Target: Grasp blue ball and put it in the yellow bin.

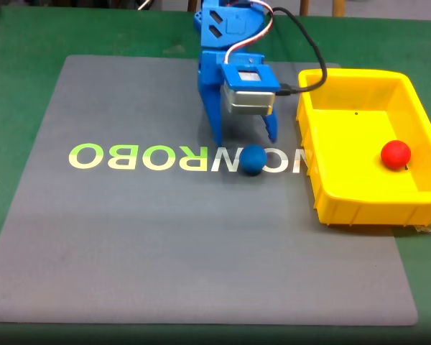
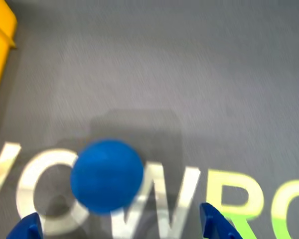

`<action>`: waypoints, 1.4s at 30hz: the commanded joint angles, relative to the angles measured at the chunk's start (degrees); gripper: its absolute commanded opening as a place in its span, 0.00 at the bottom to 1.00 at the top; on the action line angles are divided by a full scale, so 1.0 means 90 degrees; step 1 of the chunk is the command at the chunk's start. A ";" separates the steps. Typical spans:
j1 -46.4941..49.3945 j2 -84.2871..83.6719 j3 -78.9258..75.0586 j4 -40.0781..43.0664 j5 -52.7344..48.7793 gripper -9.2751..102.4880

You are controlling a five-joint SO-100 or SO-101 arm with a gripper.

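The blue ball (image 1: 253, 159) rests on the grey mat, on the white lettering. My blue gripper (image 1: 246, 138) hangs just behind it, open, one finger on each side and slightly back from the ball. In the wrist view the blue ball (image 2: 106, 176) lies ahead of the two blue fingertips (image 2: 214, 225), nearer the left one, with nothing held between them; the gripper (image 2: 118, 230) is open. The yellow bin (image 1: 366, 188) stands right of the mat and holds a red ball (image 1: 396, 154). A yellow bin corner (image 2: 0, 35) shows at the wrist view's top left.
The grey mat (image 1: 165, 244) with "ROBO" lettering lies on a green table (image 1: 29, 43). A black cable (image 1: 310, 50) runs from the arm over the bin's back corner. Wide bare mat lies in front of and left of the ball.
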State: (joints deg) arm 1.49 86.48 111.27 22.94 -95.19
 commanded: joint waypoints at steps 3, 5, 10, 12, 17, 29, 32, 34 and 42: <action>-0.0176 -0.0225 -0.0557 -0.0391 0.0117 0.40; -0.0195 -0.0352 -0.0557 -0.0479 0.0098 0.40; -0.0186 -0.0605 -0.0664 -0.0566 0.0049 0.39; -0.0166 -0.0693 -0.0732 -0.0566 0.0010 0.39; -0.0156 -0.0908 -0.0918 -0.0566 0.0020 0.37; -0.0264 -0.1162 -0.1064 -0.0469 0.0127 0.20; -0.0293 -0.1191 -0.1064 -0.0410 0.0127 0.11; -0.0303 -0.1191 -0.1064 -0.0410 0.0176 0.10; -0.0303 -0.1162 -0.1064 -0.0312 0.0205 0.08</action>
State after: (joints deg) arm -0.88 75.15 105.12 19.86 -94.13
